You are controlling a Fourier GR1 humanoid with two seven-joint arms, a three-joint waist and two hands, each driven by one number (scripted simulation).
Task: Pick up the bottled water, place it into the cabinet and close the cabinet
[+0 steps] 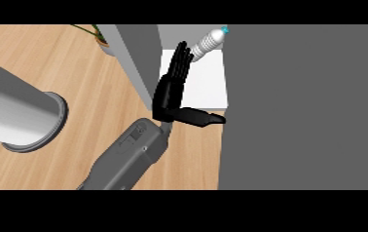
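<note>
The bottled water (pixel 208 42) is a clear ribbed bottle with a blue cap. It lies tilted at the back of the cabinet's white shelf (pixel 207 87), cap toward the upper right. My left hand (pixel 171 90) comes up from the lower left and is partly inside the cabinet opening. It is open, with fingers straight and pointing away from me and the thumb (pixel 204 117) stuck out to the right. Its fingertips end just left of and below the bottle and hold nothing. The grey cabinet side wall stands just left of the hand. My right hand is out of sight.
A broad dark grey cabinet panel (pixel 295 109) fills the right side and hides what lies beyond it. A large grey cylinder (pixel 25 111) stands on the wooden counter (pixel 86 80) at the left. A potted plant (pixel 101 40) shows at the top, behind the cabinet's left side wall.
</note>
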